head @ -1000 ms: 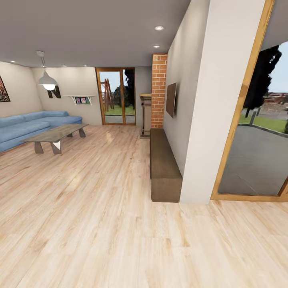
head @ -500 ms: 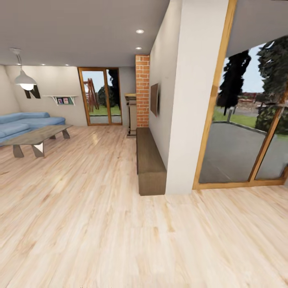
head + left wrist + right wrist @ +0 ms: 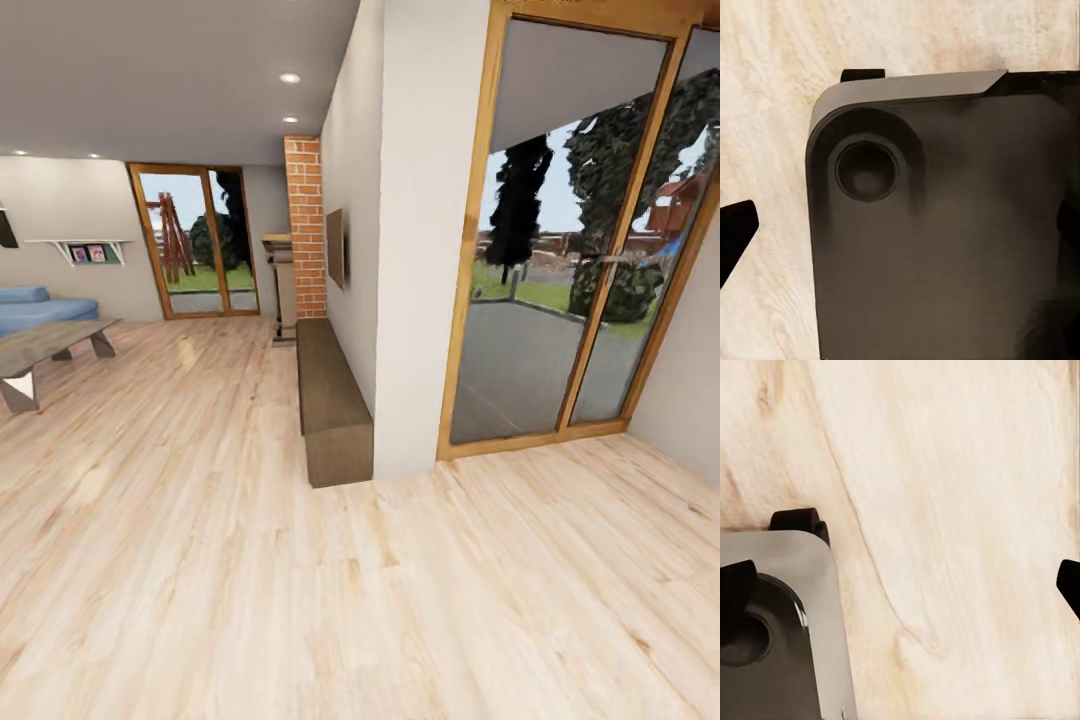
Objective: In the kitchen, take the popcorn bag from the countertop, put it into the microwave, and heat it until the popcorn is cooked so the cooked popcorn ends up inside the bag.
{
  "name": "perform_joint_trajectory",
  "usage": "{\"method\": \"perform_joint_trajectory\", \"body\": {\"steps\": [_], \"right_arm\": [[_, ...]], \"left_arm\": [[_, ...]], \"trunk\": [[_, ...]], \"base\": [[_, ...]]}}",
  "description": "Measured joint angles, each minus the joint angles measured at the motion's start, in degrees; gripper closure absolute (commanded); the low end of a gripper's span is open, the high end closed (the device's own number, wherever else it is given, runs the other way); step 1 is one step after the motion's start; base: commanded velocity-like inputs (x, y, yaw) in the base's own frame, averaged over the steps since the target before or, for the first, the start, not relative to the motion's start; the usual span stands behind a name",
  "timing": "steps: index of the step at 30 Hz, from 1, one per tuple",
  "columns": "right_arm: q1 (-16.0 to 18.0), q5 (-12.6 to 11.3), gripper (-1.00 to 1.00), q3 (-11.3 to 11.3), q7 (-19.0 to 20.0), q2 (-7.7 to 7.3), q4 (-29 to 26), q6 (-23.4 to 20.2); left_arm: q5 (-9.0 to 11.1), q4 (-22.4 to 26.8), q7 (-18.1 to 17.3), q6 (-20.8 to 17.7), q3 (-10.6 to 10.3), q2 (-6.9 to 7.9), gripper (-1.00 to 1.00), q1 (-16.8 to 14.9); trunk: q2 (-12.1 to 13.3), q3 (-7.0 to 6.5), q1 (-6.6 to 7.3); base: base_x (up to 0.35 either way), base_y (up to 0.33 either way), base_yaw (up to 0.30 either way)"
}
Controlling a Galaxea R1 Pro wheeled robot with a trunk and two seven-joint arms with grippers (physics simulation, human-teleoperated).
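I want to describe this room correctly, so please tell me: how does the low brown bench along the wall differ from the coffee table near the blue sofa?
The bench is a solid dark brown block resting flush on the floor; the coffee table has a thin grey top on angled legs with open space beneath. The bench sits against the white wall, while the coffee table stands away from the walls beside the sofa. Both are low, long and stand on the light wooden floor.

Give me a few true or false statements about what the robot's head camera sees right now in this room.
1. A red brick pillar stands against the white wall. True.
2. The floor is grey tile. False: it is pale wood planks.
3. A long brown low bench runs along the wall. True.
4. The tall wood-framed glass door shows a kitchen behind it. False: it shows trees and grass outdoors.
5. A blue sofa sits at the far left. True.
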State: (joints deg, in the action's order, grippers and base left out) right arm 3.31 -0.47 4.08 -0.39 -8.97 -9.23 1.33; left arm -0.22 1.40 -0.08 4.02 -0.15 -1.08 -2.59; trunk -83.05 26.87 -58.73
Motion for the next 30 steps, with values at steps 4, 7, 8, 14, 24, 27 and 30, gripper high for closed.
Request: {"method": "perform_joint_trajectory", "body": {"steps": [4,7,8,14,24,27,30], "right_arm": [[0.1,0.0,-1.00,0.1,0.0,-0.66,0.0,0.0],[0.1,0.0,-1.00,0.1,0.0,-0.77,0.0,0.1],[0.2,0.1,-1.00,0.1,0.0,-0.79,-0.1,0.3],[0.1,0.1,-1.00,0.1,-0.1,-0.77,-2.8,1.2],[0.1,0.0,-1.00,0.2,-0.1,-0.57,-2.7,3.8],[0.1,0.0,-1.00,0.2,-0.1,-0.61,-2.8,4.0],[0.1,0.0,-1.00,0.1,-0.1,-0.68,-2.8,4.2]], "left_arm": [[0.1,0.0,0.1,1.0,0.1,0.09,-1.00,0.3],[0.3,0.0,0.1,1.1,0.1,0.43,-1.00,0.4],[0.4,0.0,0.2,1.1,0.2,0.81,-1.00,0.4],[0.6,0.0,0.2,1.1,0.4,1.18,-1.00,0.4],[0.6,0.0,0.2,1.1,0.6,1.16,-1.00,0.2],[0.6,0.0,0.2,1.1,0.6,1.16,-1.00,0.1],[0.6,0.0,0.2,1.1,0.5,1.05,-1.00,0.1]], "trunk": [[0.0,0.00,0.00],[0.0,0.00,0.00],[0.0,0.00,0.00],[0.0,0.00,0.00],[0.0,0.00,0.00],[0.0,0.00,0.00],[0.0,0.00,0.00]], "base": [[0.000,0.000,-0.300],[0.000,0.000,-0.223],[0.000,0.000,-0.082],[0.000,0.000,-0.054],[0.000,0.000,-0.286],[0.000,0.000,-0.299],[0.000,0.000,-0.122]]}}
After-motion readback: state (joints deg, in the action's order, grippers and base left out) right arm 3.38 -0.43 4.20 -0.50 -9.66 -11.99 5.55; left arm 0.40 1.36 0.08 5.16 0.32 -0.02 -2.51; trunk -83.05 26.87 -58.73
